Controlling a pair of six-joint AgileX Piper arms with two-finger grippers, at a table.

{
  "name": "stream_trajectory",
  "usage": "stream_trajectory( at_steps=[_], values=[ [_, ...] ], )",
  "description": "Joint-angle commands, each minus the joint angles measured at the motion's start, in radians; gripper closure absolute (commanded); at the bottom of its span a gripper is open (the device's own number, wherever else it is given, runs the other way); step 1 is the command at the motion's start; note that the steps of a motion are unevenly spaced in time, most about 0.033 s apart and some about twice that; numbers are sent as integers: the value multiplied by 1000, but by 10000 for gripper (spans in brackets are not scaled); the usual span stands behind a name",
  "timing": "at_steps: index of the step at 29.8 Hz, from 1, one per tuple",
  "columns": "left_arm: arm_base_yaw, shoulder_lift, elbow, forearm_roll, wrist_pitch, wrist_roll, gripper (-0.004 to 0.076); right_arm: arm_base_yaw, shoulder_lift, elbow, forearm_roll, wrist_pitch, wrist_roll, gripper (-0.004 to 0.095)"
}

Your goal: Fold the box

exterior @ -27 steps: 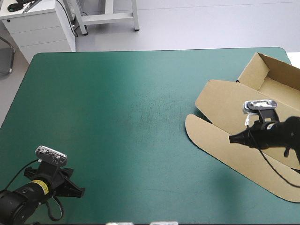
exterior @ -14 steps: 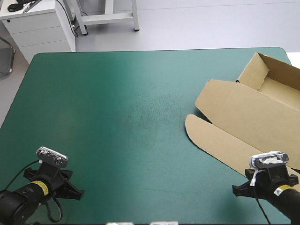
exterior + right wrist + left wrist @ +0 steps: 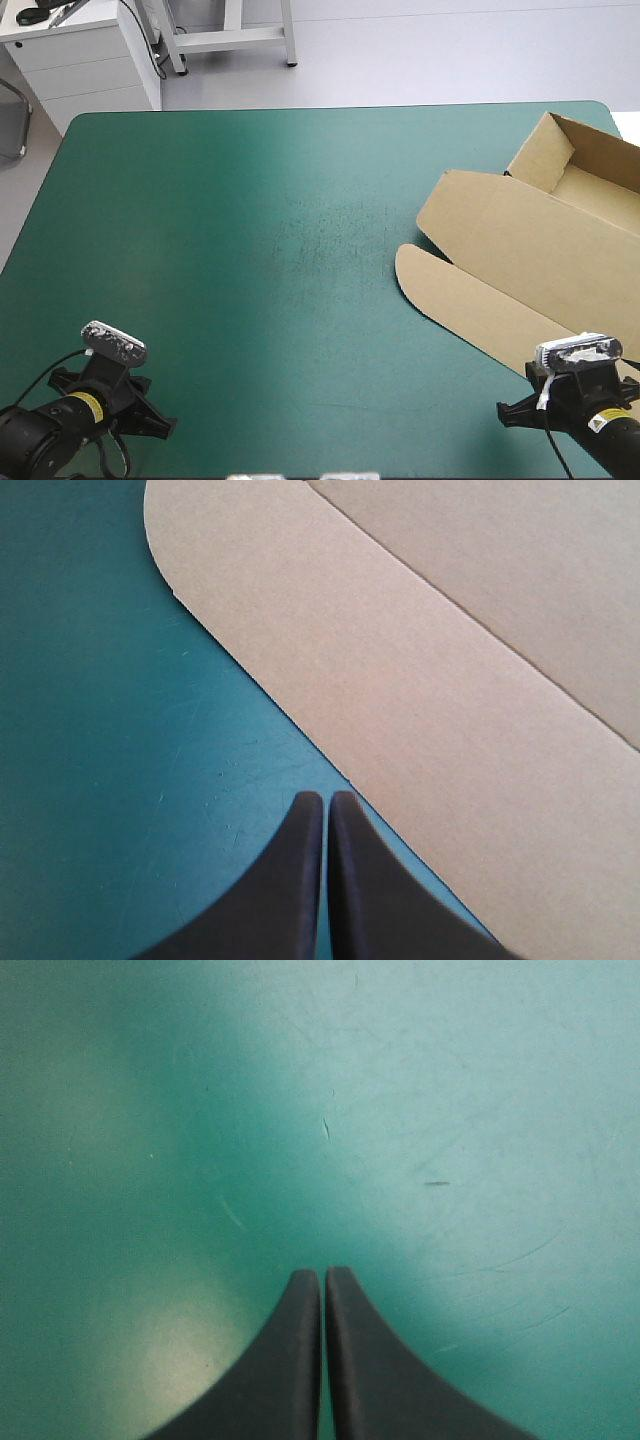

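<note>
Right gripper (image 3: 325,802) back beside round-edged box (image 3: 450,680)

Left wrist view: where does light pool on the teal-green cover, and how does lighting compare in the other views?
Left wrist view: a pale glare patch on the teal-green cover beside the shut left gripper; high view: a paler band across the cover's middle; right wrist view: the box evenly lit, no glare.
</note>
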Motion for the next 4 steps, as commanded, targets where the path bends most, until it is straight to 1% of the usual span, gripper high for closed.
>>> stream_trajectory(
  at_steps=[1, 4],
  values=[
    [-3, 6, -19, 3, -23, 1, 731, -1, 7, -24, 16, -55, -8, 909],
    [-3, 6, -19, 3, -18, 1, 731, -1, 7, -24, 16, -55, -8, 909]
  ],
)
